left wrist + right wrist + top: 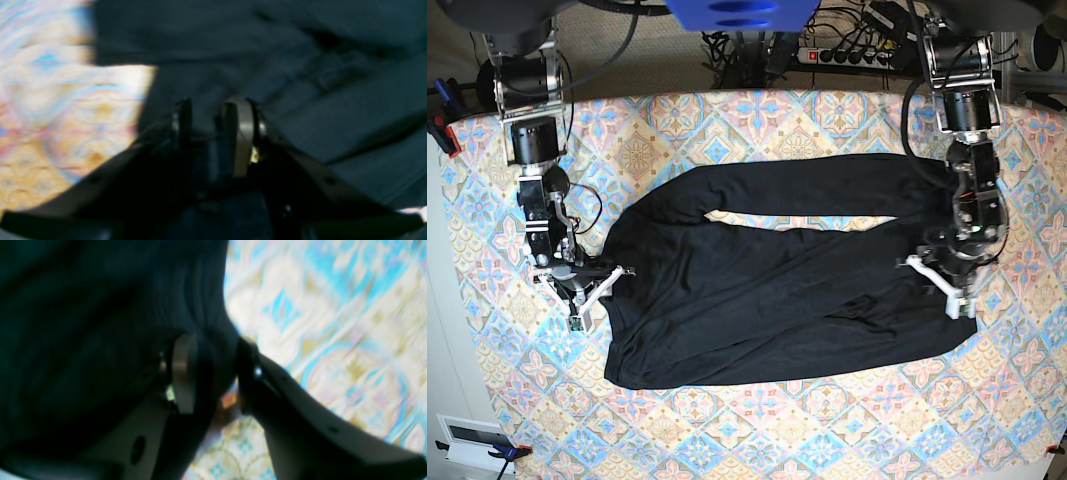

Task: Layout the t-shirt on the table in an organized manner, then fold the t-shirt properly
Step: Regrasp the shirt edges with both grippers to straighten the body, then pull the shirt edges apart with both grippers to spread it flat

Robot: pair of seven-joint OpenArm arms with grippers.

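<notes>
The black t-shirt [767, 300] lies spread across the patterned table [757, 430], rumpled, with a long fold running along its top. My right gripper [592, 295] sits at the shirt's left edge, its white fingers spread open. In the right wrist view the right gripper [215, 343] has its jaws apart, with the t-shirt [83, 323] hanging at its tips and the table [333, 323] behind. My left gripper [937, 285] hovers over the shirt's right side. In the blurred left wrist view the left gripper [213, 106] shows a gap between its fingers over the t-shirt [300, 66], beside bare table [50, 100].
A power strip with cables [847, 50] lies behind the table's far edge. A white box [472, 440] sits off the near left corner. Both arm bases stand at the far corners, one on each side.
</notes>
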